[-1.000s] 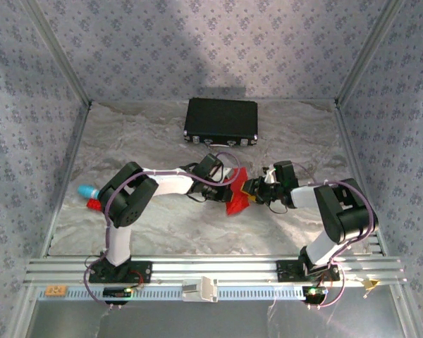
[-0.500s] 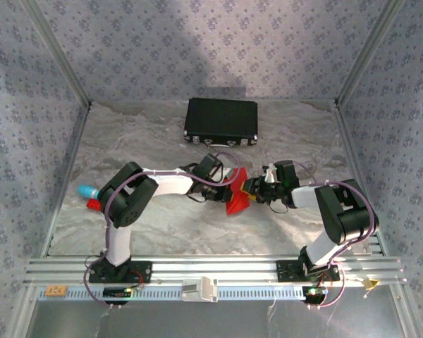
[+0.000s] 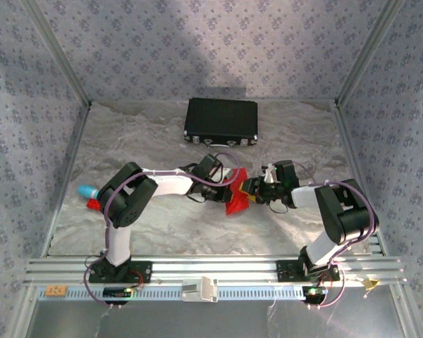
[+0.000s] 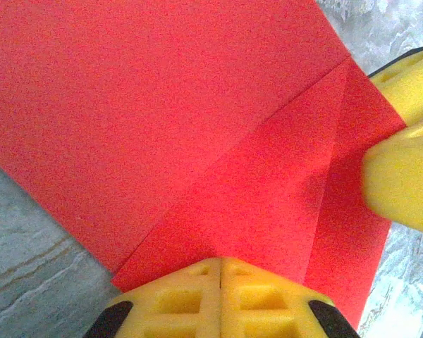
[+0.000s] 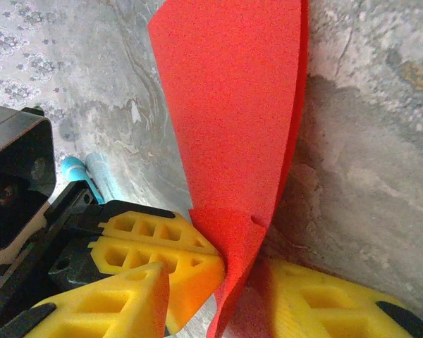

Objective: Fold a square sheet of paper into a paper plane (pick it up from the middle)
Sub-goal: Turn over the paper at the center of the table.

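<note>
Shows right gripper [image 3: 246, 188] jaws spread wider than one second earlier, astride the thin bright red creased paper sheet [image 4: 162, 120] held upright at mid-table. Shows left gripper [image 4: 220, 276] jaws closed, pinching that sheet's edge. Places small turquoise object [image 3: 87, 190] at left table edge, black rectangular case [image 3: 221, 120] farther back.

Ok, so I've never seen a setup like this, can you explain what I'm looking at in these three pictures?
These are two robot arms bolted at a table's near edge. One picture looks down from above; the other two come from a camera on each wrist, so the yellow blocks at the bottom are that arm's own fingers. On the table lie a black case and a small turquoise object. In the middle, the left tool is pinched shut on a partly folded red paper, while the right tool stands open with the paper between its fingers.
</note>
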Robot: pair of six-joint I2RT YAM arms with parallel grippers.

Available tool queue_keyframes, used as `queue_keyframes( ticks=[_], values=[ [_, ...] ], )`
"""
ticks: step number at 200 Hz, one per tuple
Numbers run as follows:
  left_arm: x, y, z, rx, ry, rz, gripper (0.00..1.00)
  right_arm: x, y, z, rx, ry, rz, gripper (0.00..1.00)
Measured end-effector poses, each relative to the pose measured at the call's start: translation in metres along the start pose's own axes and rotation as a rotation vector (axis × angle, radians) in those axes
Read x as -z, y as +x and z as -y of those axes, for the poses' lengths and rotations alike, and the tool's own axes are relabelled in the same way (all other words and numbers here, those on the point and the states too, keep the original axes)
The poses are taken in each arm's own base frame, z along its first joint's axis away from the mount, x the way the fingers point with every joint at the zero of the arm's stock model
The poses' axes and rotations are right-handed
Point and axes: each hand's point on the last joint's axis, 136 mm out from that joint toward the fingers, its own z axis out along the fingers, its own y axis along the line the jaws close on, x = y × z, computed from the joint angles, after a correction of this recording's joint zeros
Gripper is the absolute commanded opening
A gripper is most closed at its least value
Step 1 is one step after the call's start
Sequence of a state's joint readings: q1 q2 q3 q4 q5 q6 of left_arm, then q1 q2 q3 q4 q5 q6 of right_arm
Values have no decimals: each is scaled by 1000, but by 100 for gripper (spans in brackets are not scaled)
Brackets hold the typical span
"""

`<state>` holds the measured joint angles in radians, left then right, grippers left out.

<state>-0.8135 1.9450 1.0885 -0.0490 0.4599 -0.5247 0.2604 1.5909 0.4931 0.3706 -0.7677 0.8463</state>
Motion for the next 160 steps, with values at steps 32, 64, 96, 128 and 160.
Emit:
queue_keyframes(
  ticks=[32, 64, 96, 128, 160],
  values=[
    [0, 0, 0, 0, 0, 0, 6, 2, 0, -4, 12, -6, 3, 45],
    [0, 0, 0, 0, 0, 0, 6, 2, 3, -12, 34, -19, -1, 39],
    [0, 0, 0, 1, 0, 0, 6, 2, 5, -15, 33, -3, -9, 38],
    [0, 1, 0, 4, -1, 0, 6, 2, 3, -8, 12, 39, -2, 40],
    [1, 2, -1, 8, -1, -1, 6, 3, 1, -3, 1, 64, 14, 41]
  ],
)
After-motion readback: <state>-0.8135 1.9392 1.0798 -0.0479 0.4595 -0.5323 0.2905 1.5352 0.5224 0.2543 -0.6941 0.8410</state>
